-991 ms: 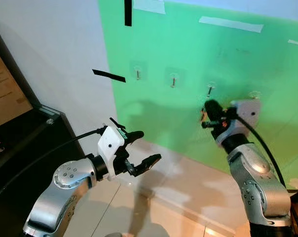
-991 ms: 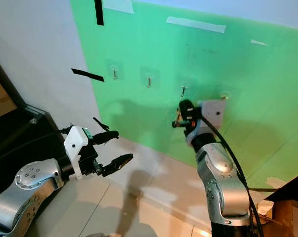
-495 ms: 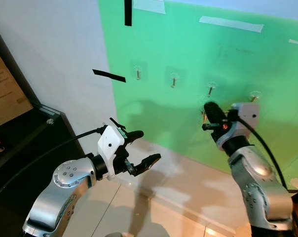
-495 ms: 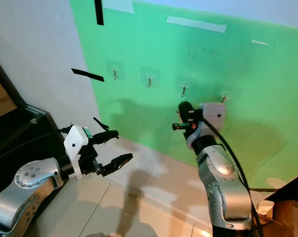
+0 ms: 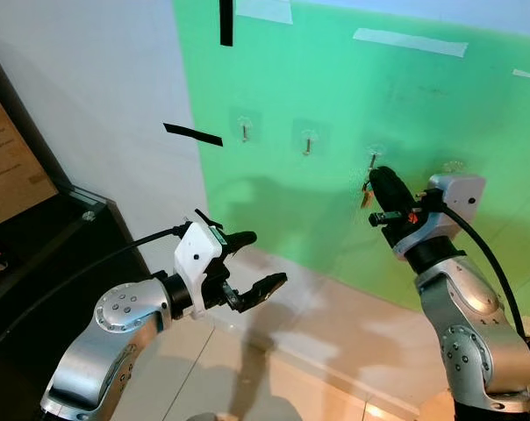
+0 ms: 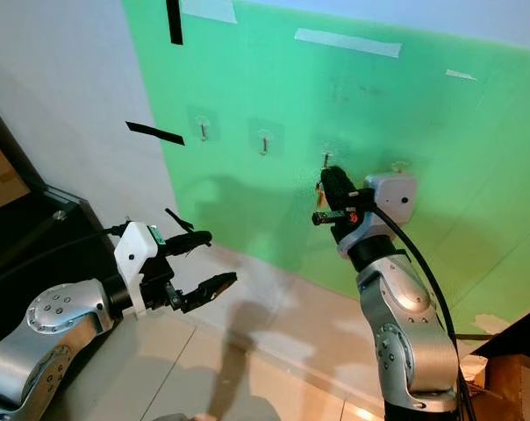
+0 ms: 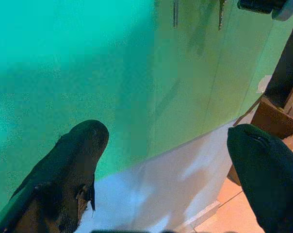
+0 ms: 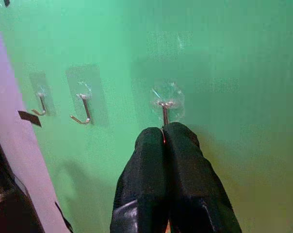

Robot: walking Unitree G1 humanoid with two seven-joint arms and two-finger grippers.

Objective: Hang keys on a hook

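Observation:
Several small metal hooks are stuck in a row on the green wall panel [image 5: 335, 79]. My right gripper [image 5: 380, 178] is raised to the third hook [image 5: 373, 160], its tips just under the hook [image 8: 164, 111] in the right wrist view. Its fingers [image 8: 151, 145] are pressed shut, with a thin red sliver pinched between them. A small bunch of keys [image 5: 366, 196] dangles beside them against the wall. My left gripper [image 5: 265, 259] is held low in front of the wall, open with nothing in it, away from the hooks.
Other hooks [image 5: 245, 132] [image 5: 308, 142] lie to the left and one [image 5: 452, 167] to the right. Black tape strips [image 5: 193, 134] mark the white wall. A dark cabinet [image 5: 37, 237] stands at the left. Pale floor tiles lie below.
My right gripper has risen from below the third hook to right under it. The left arm has not moved.

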